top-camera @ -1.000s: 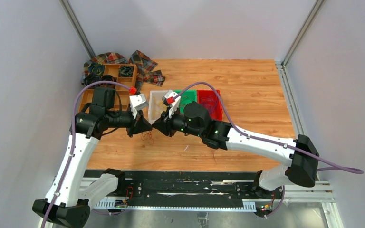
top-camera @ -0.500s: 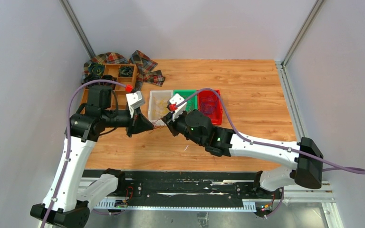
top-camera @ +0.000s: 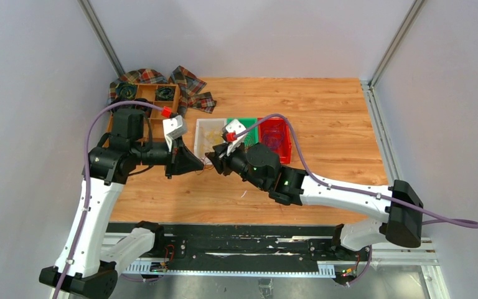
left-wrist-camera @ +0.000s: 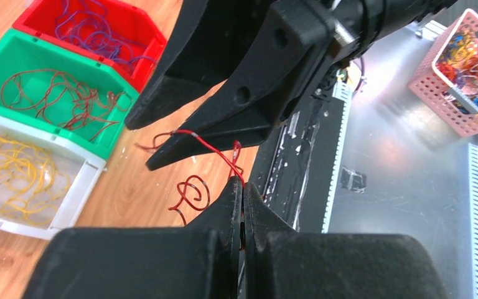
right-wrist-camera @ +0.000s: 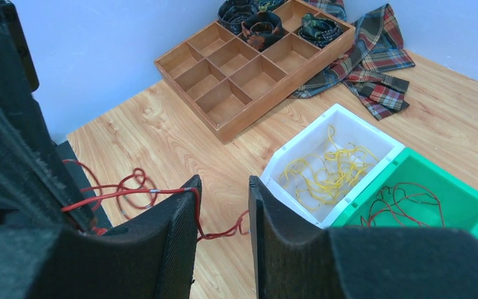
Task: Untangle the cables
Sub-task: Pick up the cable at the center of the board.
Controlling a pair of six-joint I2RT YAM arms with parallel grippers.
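A thin red cable (left-wrist-camera: 210, 147) runs taut from my left gripper (left-wrist-camera: 243, 187), which is shut on it, to my right gripper (right-wrist-camera: 223, 190). The right gripper stands open, and the red cable (right-wrist-camera: 131, 192) lies hooked over the tip of one of its fingers (right-wrist-camera: 174, 243) and dips through the gap. The cable's loose loops (left-wrist-camera: 193, 193) hang over the wood. In the top view both grippers meet tip to tip, left (top-camera: 194, 163) and right (top-camera: 213, 159), in front of the bins. Sorted cables lie in three bins: yellow in the white bin (right-wrist-camera: 373, 140), dark red in the green bin (right-wrist-camera: 467, 199), purple in the red bin (left-wrist-camera: 146, 38).
A wooden compartment tray (right-wrist-camera: 224, 103) with black rolls (right-wrist-camera: 261, 28) sits at the back left, plaid cloth (right-wrist-camera: 379, 75) beside it. The black rail (left-wrist-camera: 299, 156) marks the table's near edge. A pink basket (left-wrist-camera: 439, 93) of mixed wires stands beyond it.
The right gripper's jaws have opened, after being nearly shut on the red cable. Both grippers have shifted slightly toward the bins, lifting the cable a little higher.
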